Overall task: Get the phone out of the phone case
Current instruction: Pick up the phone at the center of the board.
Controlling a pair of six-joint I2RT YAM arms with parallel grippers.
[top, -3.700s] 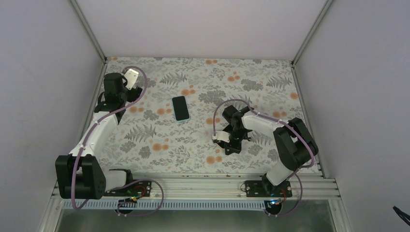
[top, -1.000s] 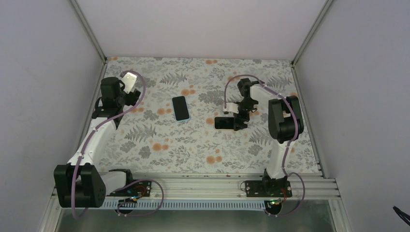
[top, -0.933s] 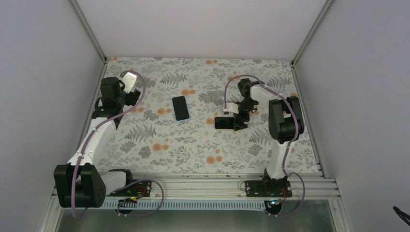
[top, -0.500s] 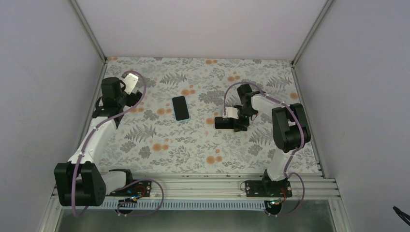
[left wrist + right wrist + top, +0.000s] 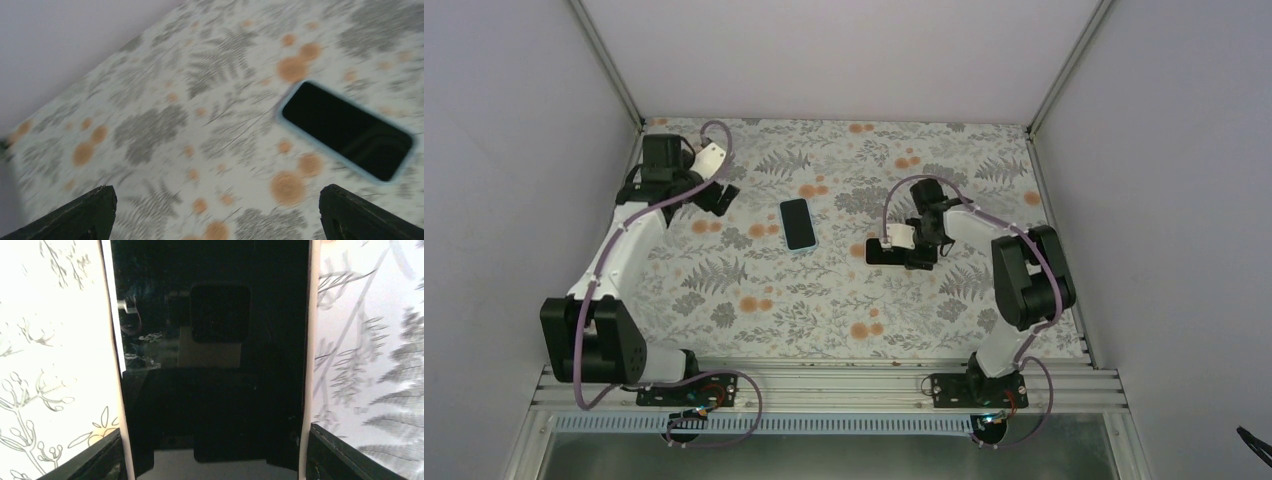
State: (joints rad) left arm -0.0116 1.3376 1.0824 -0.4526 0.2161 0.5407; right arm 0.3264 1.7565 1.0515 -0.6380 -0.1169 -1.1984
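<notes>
A phone with a black screen lies face up in a light blue phone case (image 5: 798,224) at mid-table, also seen in the left wrist view (image 5: 347,130). My left gripper (image 5: 722,194) hovers to its left, open and empty (image 5: 220,220), its fingertips (image 5: 95,215) apart from the case. To the right lies a second black-screened phone with a white rim (image 5: 884,252). My right gripper (image 5: 914,252) straddles one end of it (image 5: 212,455), and both fingers (image 5: 350,455) press against its white sides (image 5: 312,340).
The floral cloth (image 5: 764,300) covers the table between grey walls. The rail with the arm bases (image 5: 824,385) runs along the near edge. The right arm's cable (image 5: 902,190) loops above the white-rimmed phone.
My left gripper swung from the left wall toward the blue-cased phone. My right gripper moved across to the white-rimmed phone and its fingers closed in onto the sides.
</notes>
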